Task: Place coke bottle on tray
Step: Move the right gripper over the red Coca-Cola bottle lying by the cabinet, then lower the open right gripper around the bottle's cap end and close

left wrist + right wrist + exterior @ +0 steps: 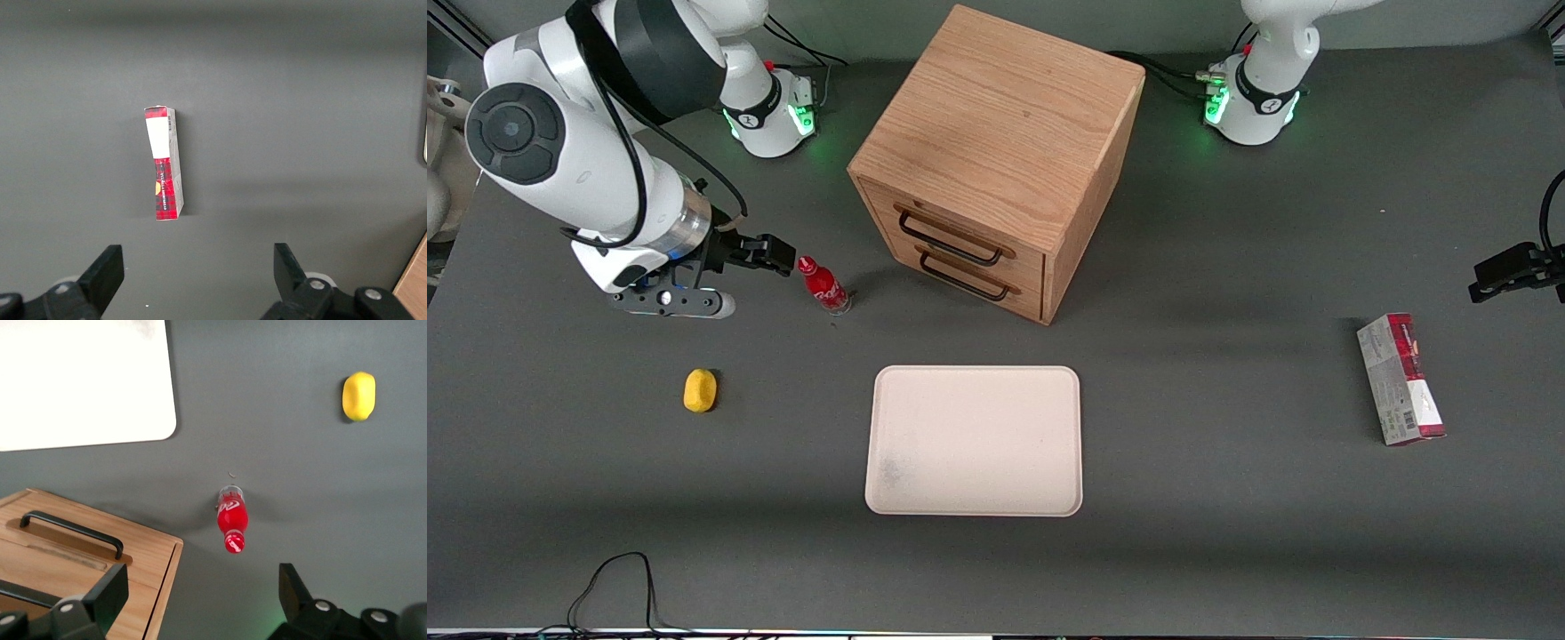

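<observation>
The coke bottle (824,285) (232,517) stands upright on the grey table, red with a red cap, white script and a clear base. It is between the wooden drawer cabinet (996,160) and my gripper (781,255) (200,593). The gripper hovers high above the table toward the working arm's end, fingers (107,593) wide open and holding nothing. The cream-white tray (974,440) (80,380) lies flat, nearer to the front camera than the cabinet and the bottle, with nothing on it.
A yellow lemon-like object (700,390) (359,396) lies near the working arm's end, nearer to the front camera than the bottle. A red-and-white carton (1400,379) (164,163) lies toward the parked arm's end. The cabinet has two drawers with dark handles (951,238).
</observation>
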